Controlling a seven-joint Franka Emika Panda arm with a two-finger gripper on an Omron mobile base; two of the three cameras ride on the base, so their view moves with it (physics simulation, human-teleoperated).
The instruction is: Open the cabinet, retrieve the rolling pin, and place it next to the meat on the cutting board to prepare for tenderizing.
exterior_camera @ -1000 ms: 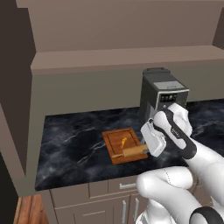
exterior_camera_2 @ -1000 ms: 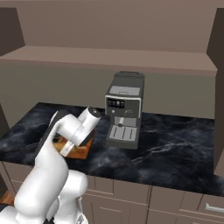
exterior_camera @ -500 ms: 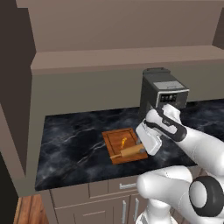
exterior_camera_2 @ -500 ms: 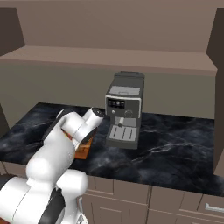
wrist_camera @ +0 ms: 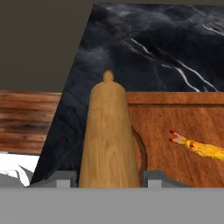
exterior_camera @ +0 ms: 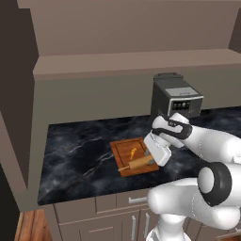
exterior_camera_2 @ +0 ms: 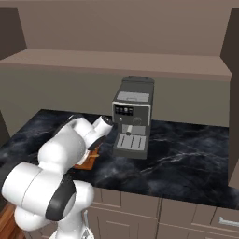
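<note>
Gripper (wrist_camera: 108, 177) clamped on the rolling pin (wrist_camera: 109, 140), fingers (wrist_camera: 59, 178) pressed to either side of the barrel. Pin lying along the front edge of the cutting board (exterior_camera: 126, 153), just beside the meat (exterior_camera: 133, 152). Board near the front edge of the black marble counter (exterior_camera: 80, 155); coffee machine (exterior_camera: 175, 98) at the back edge. Arm reaching forward and down, wrist bent toward the board.

My gripper (exterior_camera: 151, 159) holds the rolling pin (exterior_camera: 138, 163) over the cutting board's (exterior_camera: 123, 151) near edge, the meat (exterior_camera: 133, 152) just behind it; coffee machine (exterior_camera: 175, 99) far right.
</note>
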